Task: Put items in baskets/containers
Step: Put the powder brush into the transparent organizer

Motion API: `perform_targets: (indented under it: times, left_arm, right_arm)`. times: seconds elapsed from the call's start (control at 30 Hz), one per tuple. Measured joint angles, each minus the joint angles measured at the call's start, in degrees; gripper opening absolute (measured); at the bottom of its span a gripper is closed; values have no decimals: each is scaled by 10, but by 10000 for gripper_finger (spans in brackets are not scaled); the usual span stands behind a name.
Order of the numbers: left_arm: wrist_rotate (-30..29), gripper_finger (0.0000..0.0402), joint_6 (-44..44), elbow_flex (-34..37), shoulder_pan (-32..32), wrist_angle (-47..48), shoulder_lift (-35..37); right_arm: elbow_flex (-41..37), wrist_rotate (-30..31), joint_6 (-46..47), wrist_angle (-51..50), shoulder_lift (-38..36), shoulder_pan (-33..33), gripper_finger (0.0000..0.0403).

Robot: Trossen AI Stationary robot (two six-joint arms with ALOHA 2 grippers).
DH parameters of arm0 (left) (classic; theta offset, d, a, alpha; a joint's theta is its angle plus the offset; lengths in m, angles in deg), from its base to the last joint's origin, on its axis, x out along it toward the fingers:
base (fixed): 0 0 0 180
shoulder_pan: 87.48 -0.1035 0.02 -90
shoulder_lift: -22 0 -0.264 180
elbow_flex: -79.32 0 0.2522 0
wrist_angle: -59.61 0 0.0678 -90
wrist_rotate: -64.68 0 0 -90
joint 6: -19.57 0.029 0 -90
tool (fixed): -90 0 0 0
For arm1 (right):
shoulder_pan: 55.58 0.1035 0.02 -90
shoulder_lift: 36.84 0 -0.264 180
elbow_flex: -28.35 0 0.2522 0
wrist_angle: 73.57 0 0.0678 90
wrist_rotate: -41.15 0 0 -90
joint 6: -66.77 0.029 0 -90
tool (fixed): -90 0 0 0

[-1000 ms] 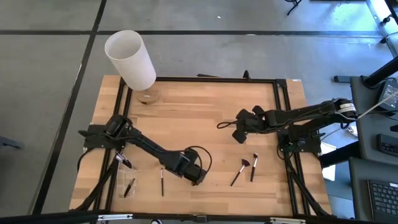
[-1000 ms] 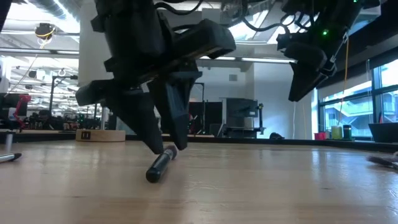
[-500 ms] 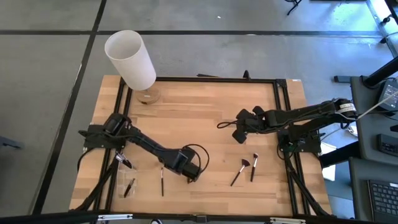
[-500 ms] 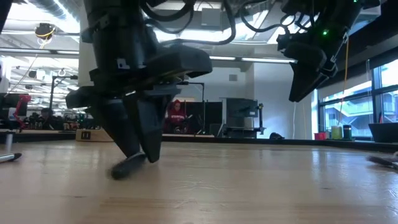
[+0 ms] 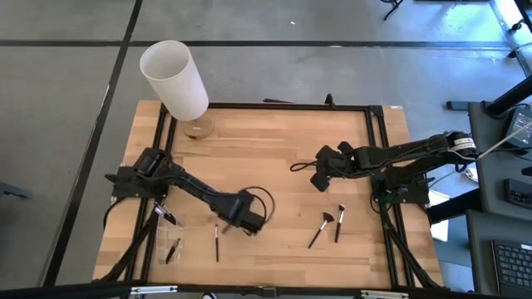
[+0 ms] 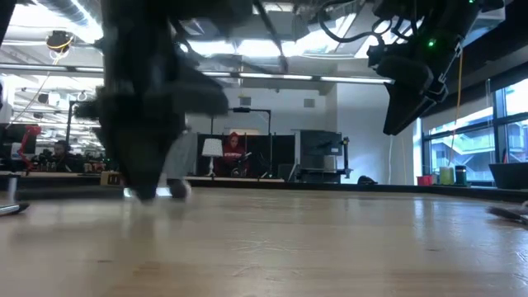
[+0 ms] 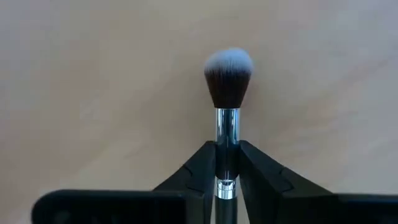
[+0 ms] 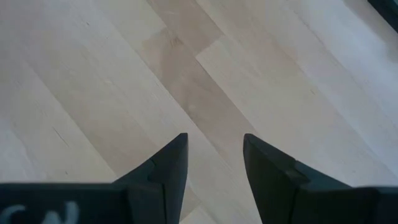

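Since the earlier frame, my left gripper (image 5: 231, 223) moved from the table's (image 5: 274, 149) front edge toward the clear container (image 5: 176, 241), clenched on a brush (image 7: 227, 87). My right gripper (image 5: 320, 178) hung parted, mid-table.

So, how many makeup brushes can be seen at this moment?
6, possibly more hidden. One is held in the left gripper, brush. Two lie by the right front. One lies beside the left gripper. Two sit near the left edge.
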Motion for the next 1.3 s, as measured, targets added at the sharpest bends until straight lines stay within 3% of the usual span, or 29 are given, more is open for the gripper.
perform_targets:
  times: [0.13,0.33,0.47,0.63,0.7,0.77,0.9,1.17,1.3]
  left_arm:
    - [-64,75,-53,-23,34,129,67]
    - [-141,62,-205,-31,142,279,165]
    - [-168,51,-304,-30,233,334,201]
    - [-263,45,-346,-30,302,381,210]
    - [-286,46,-305,-24,304,374,207]
    - [-271,51,-258,-11,283,354,201]
    - [-168,76,-167,27,201,316,192]
    - [-24,152,153,129,44,27,191]
    - [11,167,235,154,4,-6,191]
  right_arm:
    - [0,0,0,1,0,0,155]
    - [0,6,2,2,0,0,155]
    - [0,6,5,3,0,0,155]
    - [0,6,13,11,0,0,155]
    - [0,6,14,17,0,0,155]
    - [0,6,13,22,0,0,155]
    - [0,4,10,26,0,0,155]
    - [0,-7,-15,24,0,1,155]
    - [0,-7,-16,19,0,1,155]
